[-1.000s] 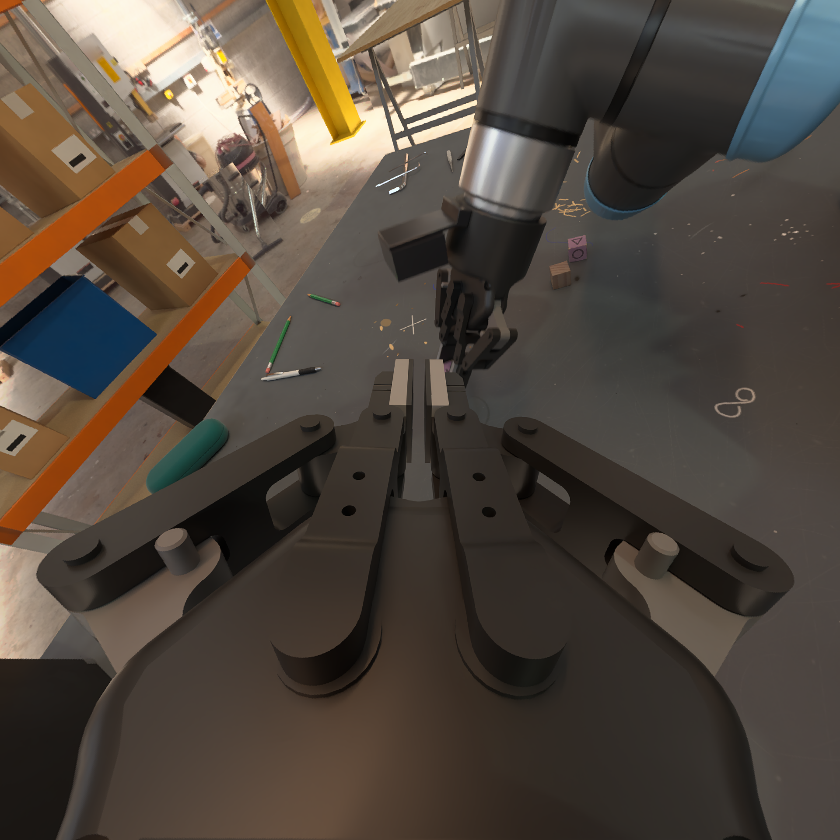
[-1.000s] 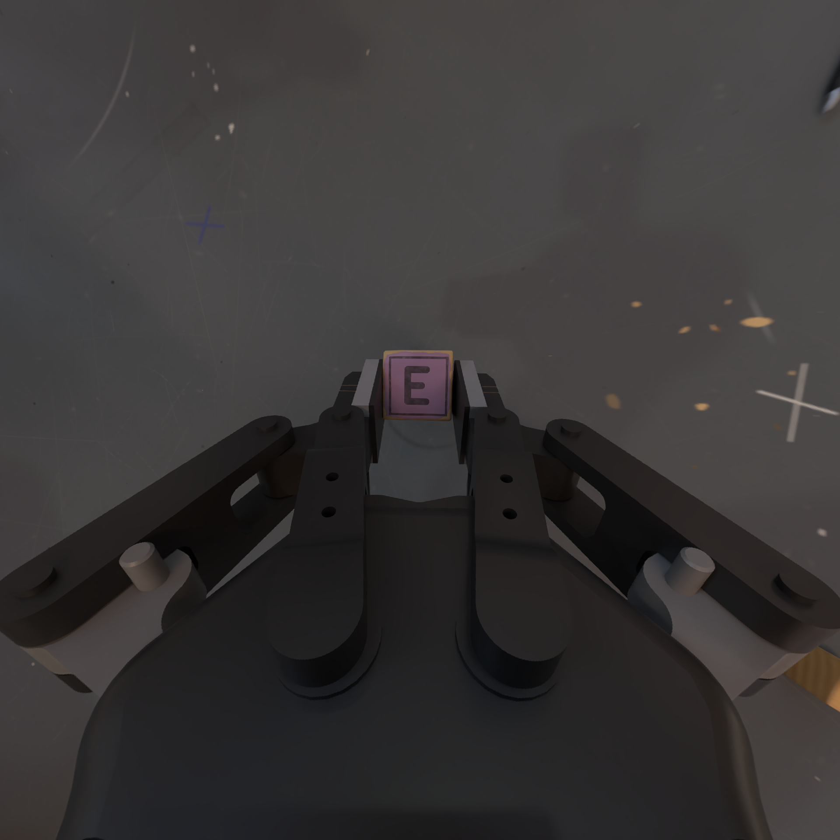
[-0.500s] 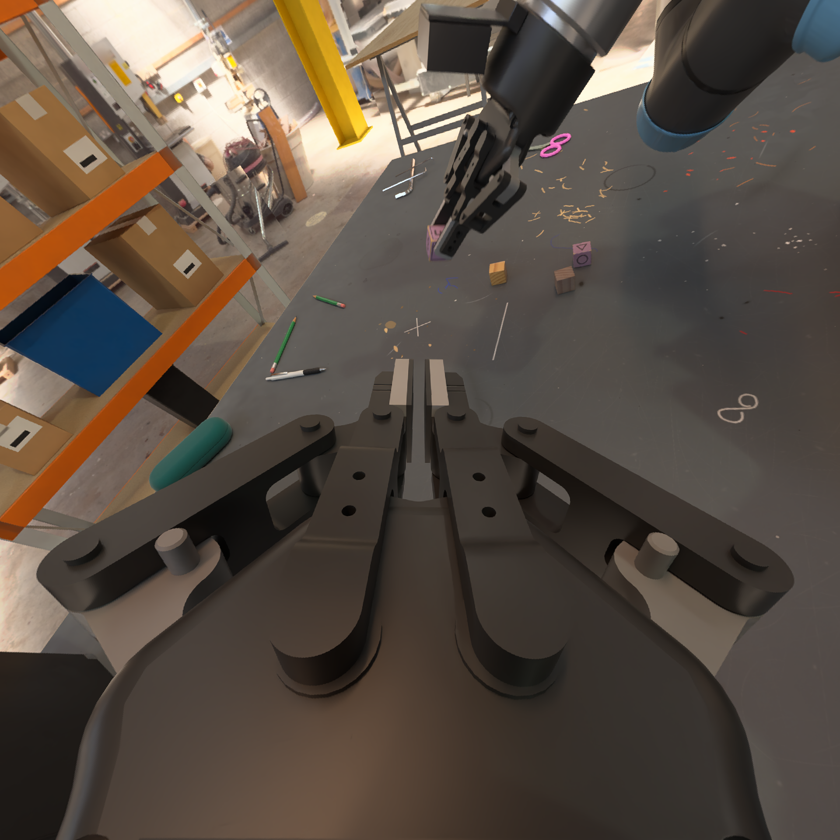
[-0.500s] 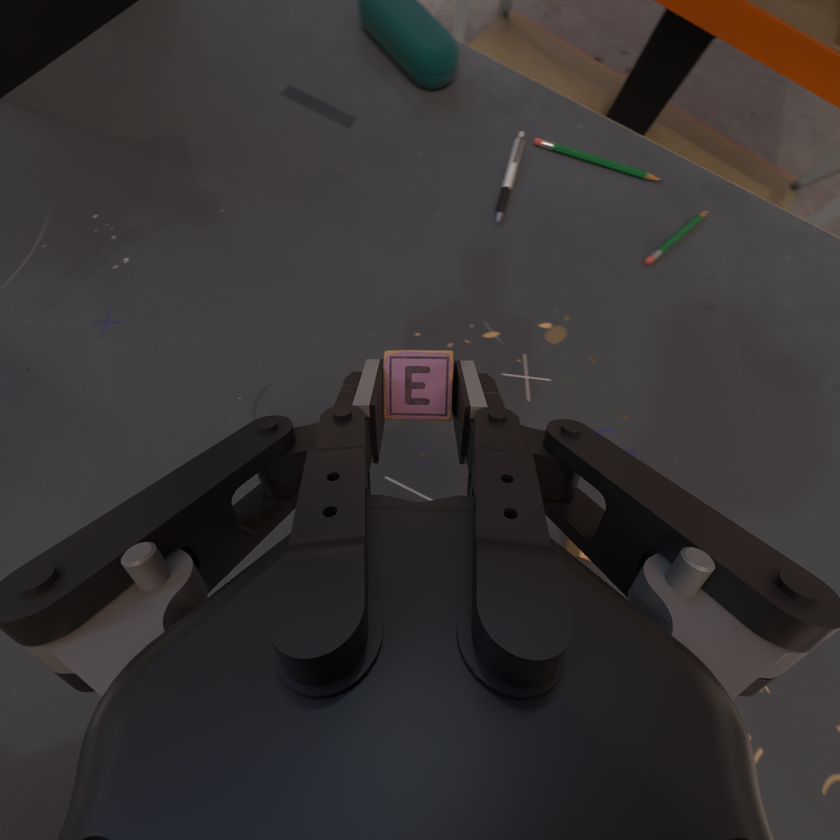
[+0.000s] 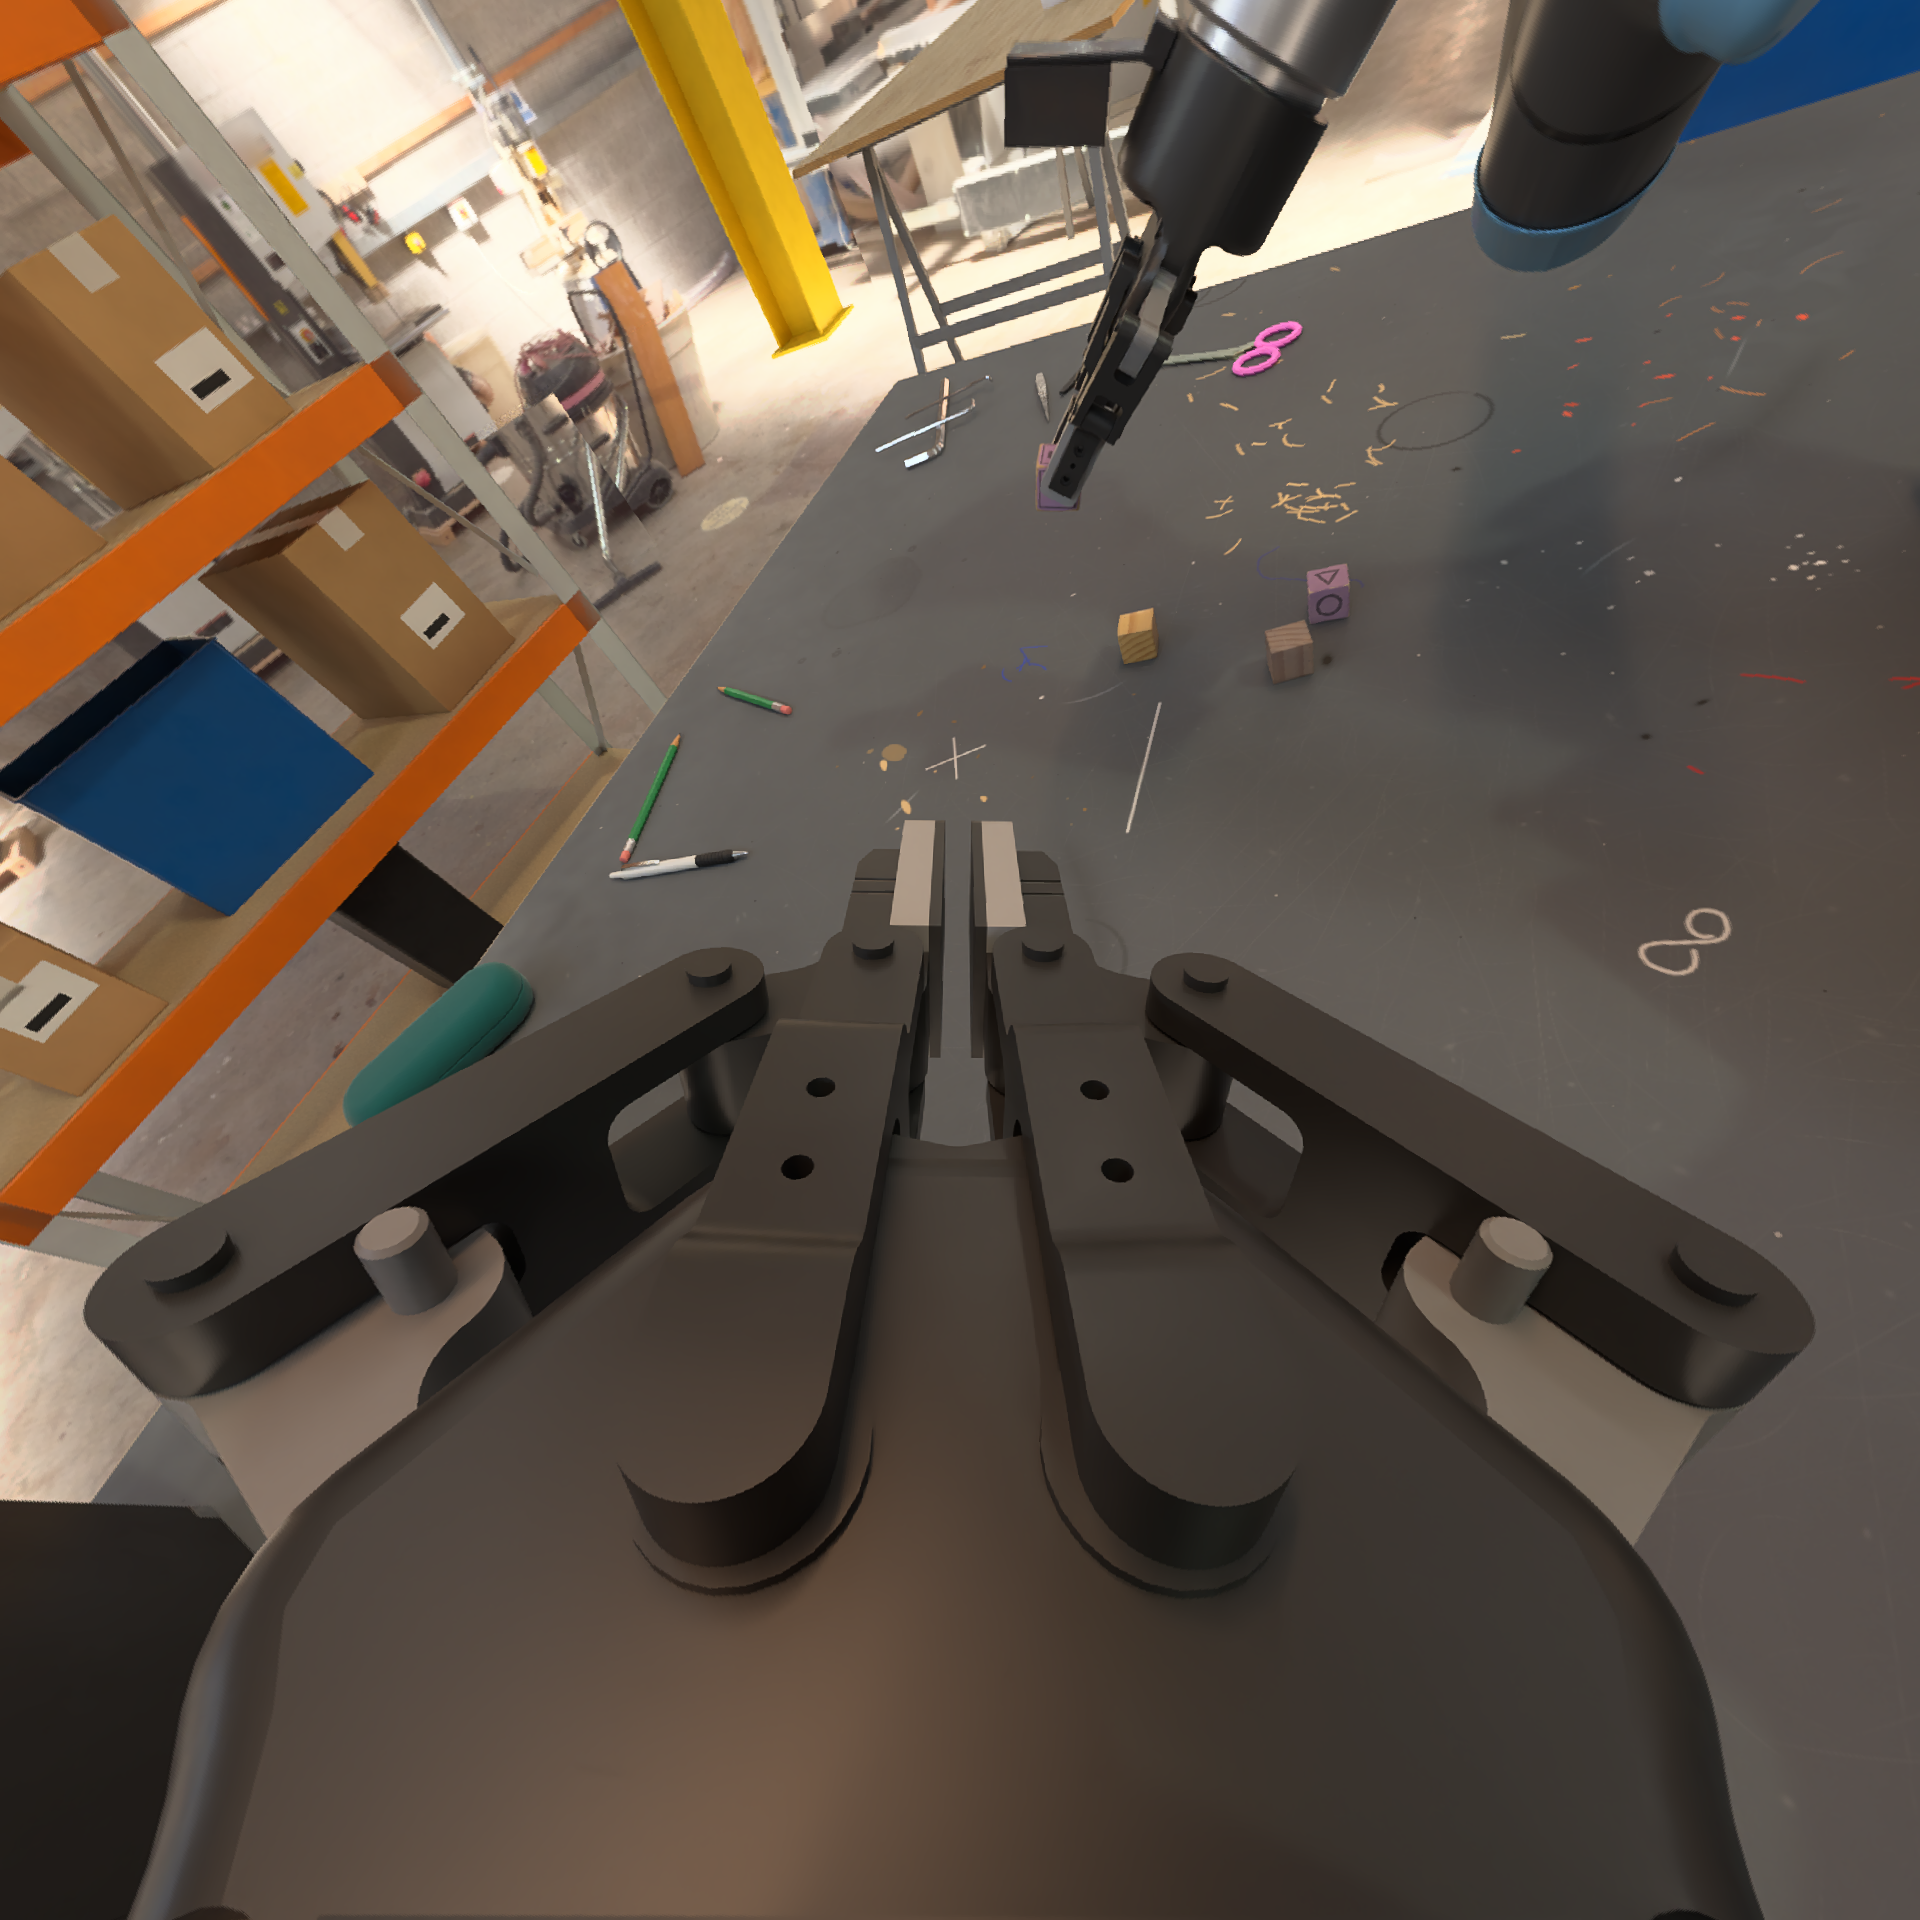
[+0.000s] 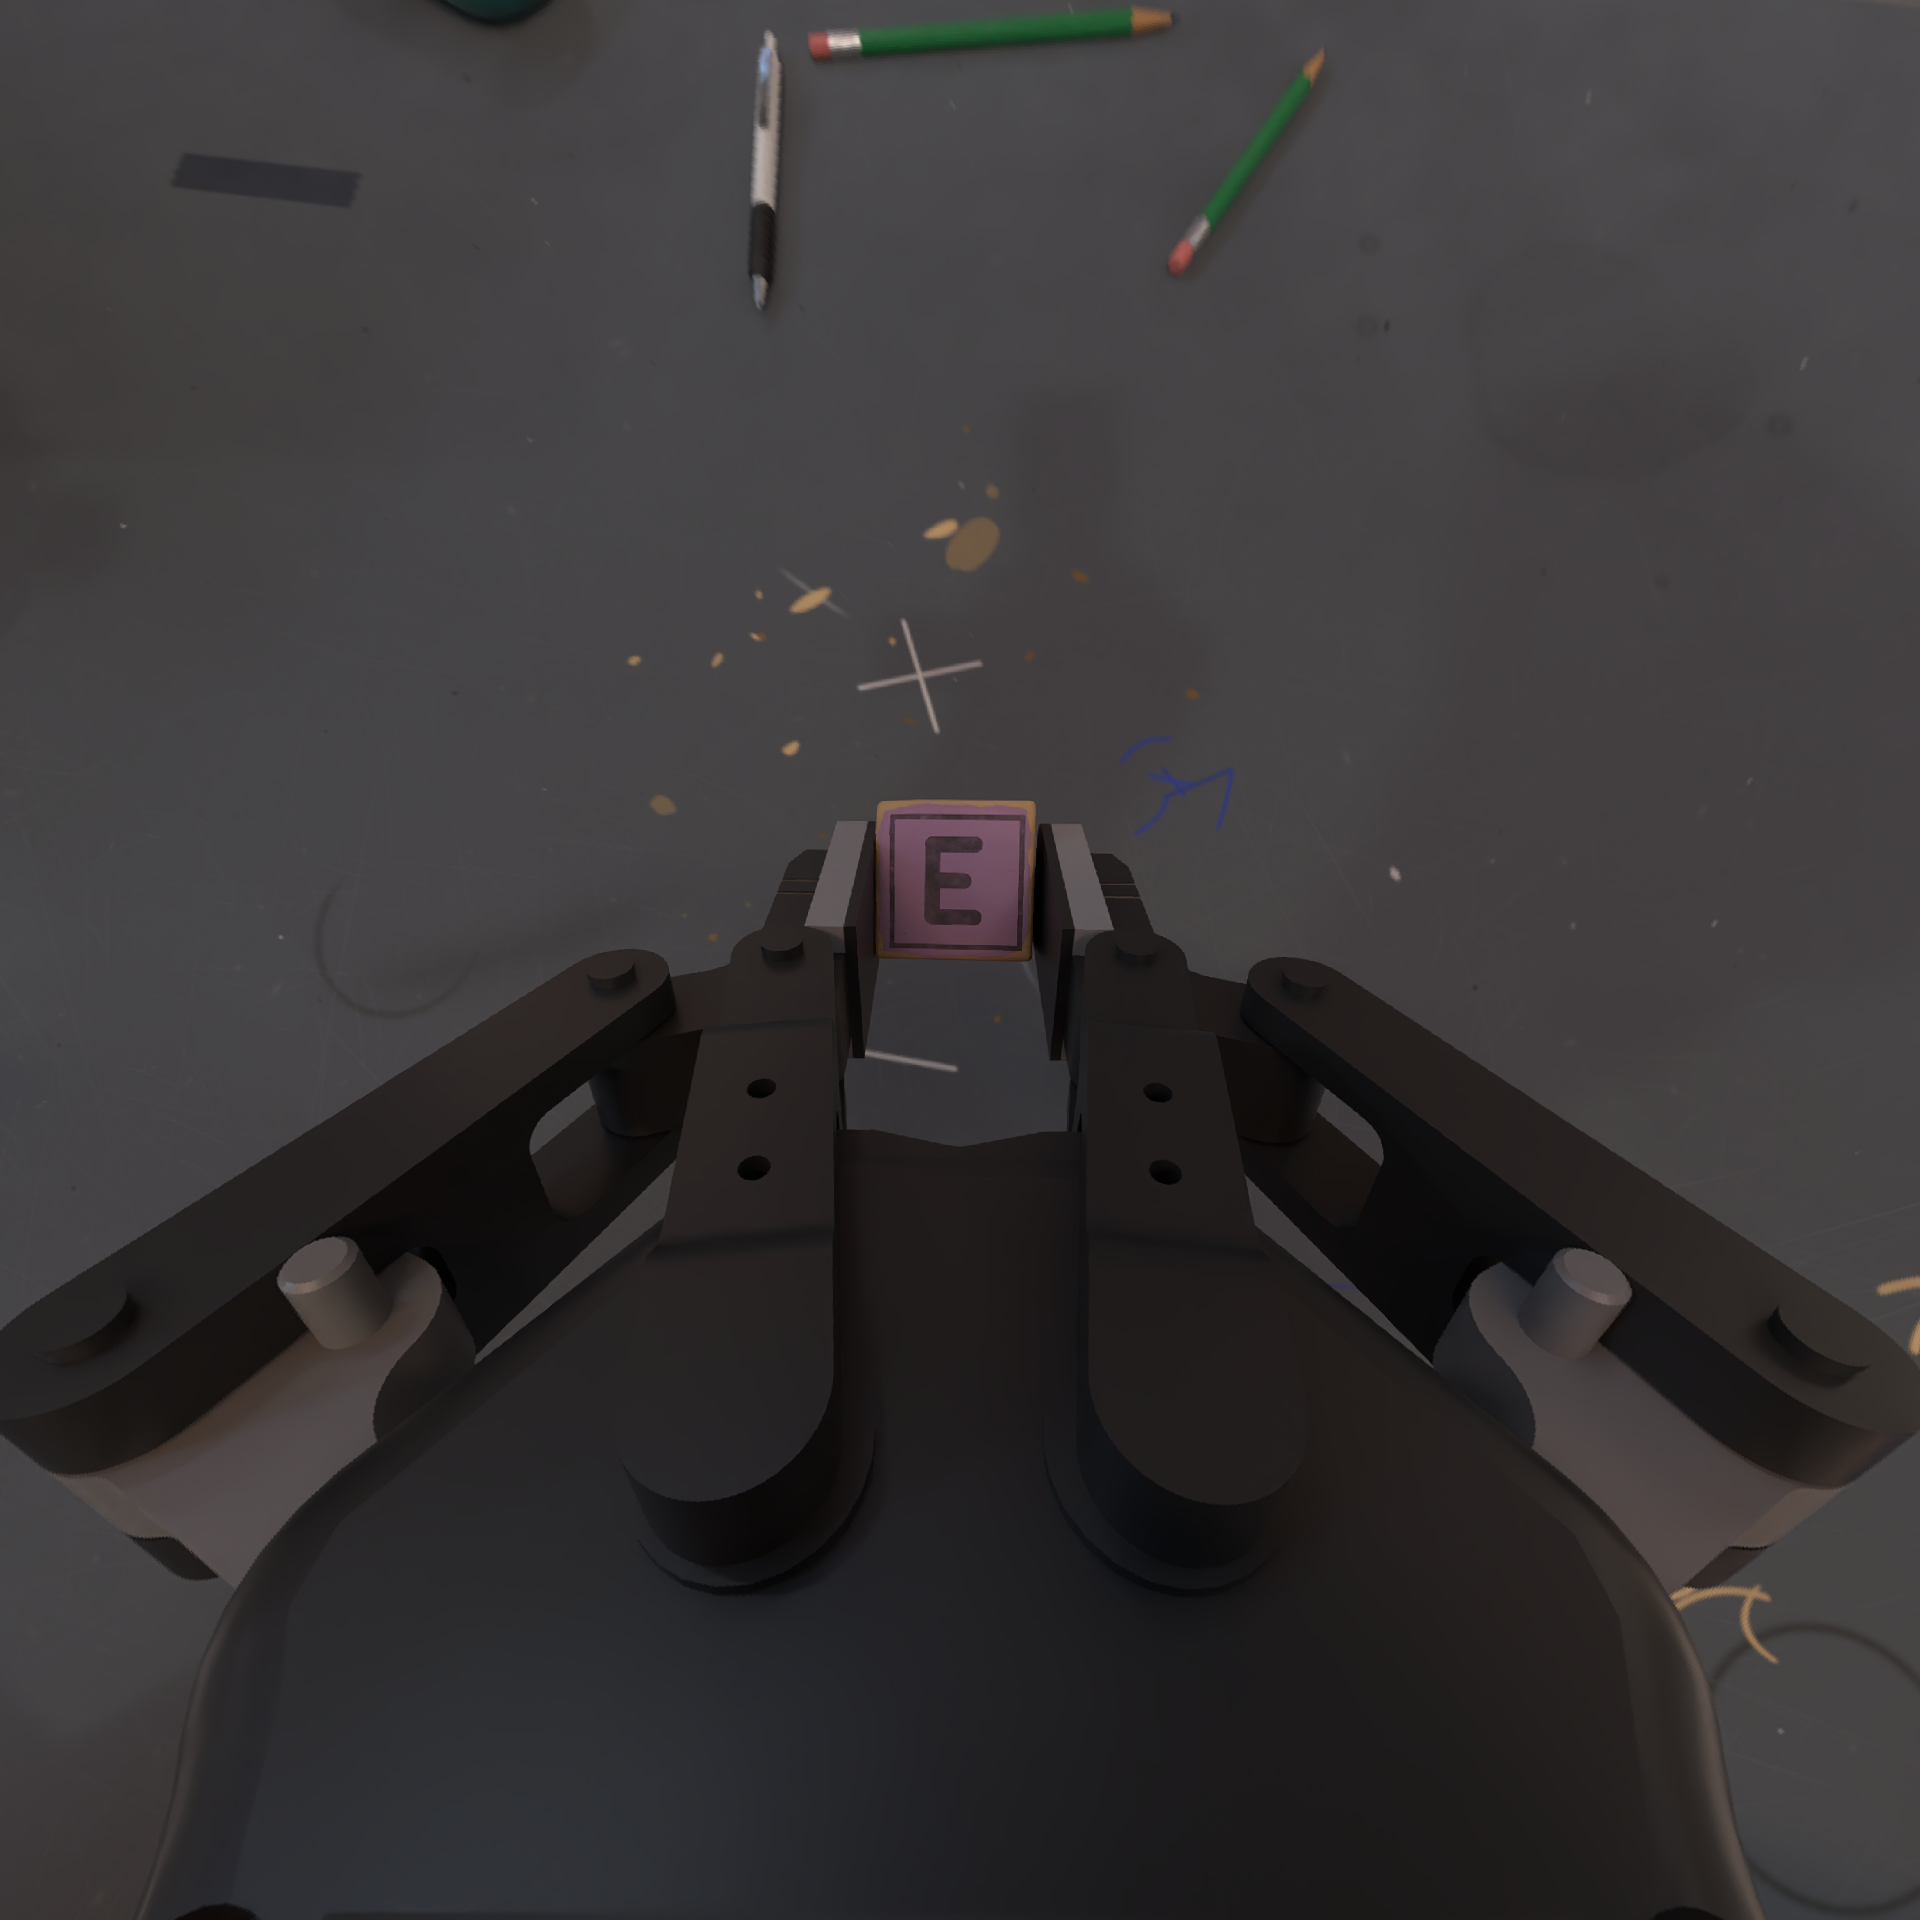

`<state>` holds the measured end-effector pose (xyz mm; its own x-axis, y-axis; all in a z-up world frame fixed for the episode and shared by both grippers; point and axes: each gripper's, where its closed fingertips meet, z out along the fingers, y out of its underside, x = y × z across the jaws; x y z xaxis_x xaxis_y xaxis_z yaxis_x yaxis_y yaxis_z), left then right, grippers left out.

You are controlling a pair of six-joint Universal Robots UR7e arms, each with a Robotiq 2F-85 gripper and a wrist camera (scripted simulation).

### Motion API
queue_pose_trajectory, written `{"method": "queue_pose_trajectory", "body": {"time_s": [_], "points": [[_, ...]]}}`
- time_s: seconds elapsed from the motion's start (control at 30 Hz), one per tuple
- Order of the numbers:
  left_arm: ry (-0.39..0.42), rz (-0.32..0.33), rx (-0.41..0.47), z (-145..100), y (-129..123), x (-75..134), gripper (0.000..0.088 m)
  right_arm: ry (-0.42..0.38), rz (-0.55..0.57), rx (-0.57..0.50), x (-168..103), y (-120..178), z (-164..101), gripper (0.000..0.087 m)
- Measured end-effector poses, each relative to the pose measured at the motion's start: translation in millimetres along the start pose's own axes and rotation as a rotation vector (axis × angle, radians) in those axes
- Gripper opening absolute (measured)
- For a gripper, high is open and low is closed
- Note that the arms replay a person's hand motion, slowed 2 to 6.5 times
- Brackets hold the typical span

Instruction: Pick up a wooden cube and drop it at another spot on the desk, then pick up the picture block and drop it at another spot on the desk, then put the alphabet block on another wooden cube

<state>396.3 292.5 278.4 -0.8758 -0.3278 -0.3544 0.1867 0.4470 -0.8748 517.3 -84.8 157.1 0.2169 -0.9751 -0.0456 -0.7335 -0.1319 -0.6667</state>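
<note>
My right gripper (image 6: 956,883) is shut on the purple alphabet block (image 6: 956,881) and holds it in the air above the dark desk. In the left wrist view that gripper (image 5: 1070,483) hangs far off with the alphabet block (image 5: 1047,480) partly hidden behind its fingers. A light wooden cube (image 5: 1137,635), a darker wooden cube (image 5: 1289,651) and the purple picture block (image 5: 1328,593) lie on the desk below and right of it. My left gripper (image 5: 957,871) is shut and empty, well above the near desk.
Two green pencils (image 5: 650,798) (image 5: 755,699) and a pen (image 5: 677,863) lie near the desk's left edge, with a teal case (image 5: 442,1037) closer in. Pink scissors (image 5: 1265,347) and metal tools (image 5: 930,426) lie at the far end. Orange shelving with boxes (image 5: 208,499) stands left of the desk.
My right gripper has lifted the alphabet block off the desk and carried it up and away toward the far end. The light wooden cube, hidden before, now shows. My left gripper has not moved.
</note>
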Motion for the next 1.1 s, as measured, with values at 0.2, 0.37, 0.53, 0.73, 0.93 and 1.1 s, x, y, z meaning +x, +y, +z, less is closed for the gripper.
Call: {"method": "queue_pose_trajectory", "body": {"time_s": [0.2, 0.37, 0.53, 0.73, 0.93, 1.1], "points": [[0.002, 0.001, 0.001, 1, 0, 0, 0.0044, -0.026, 0.073, -0.069, 28, 22, 19, 0.0266], [0.005, 0.001, -0.001, 2, 0, 1, 0.0044, -0.028, 0.107, -0.129, 44, 43, 35, 0.0266], [0.008, 0.000, -0.004, 3, 0, 1, 0.0044, -0.033, 0.112, -0.187, 52, 62, 48, 0.0266], [0.010, -0.002, -0.013, 5, 2, 1, 0.0044, -0.023, 0.096, -0.229, 57, 78, 61, 0.0266], [0.014, -0.002, -0.023, 7, 3, 2, 0.0044, -0.016, 0.072, -0.266, 59, 89, 70, 0.0266], [0.017, -0.001, -0.030, 9, 4, 3, 0.0044, -0.021, 0.063, -0.291, 58, 95, 76, 0.0266]]}}
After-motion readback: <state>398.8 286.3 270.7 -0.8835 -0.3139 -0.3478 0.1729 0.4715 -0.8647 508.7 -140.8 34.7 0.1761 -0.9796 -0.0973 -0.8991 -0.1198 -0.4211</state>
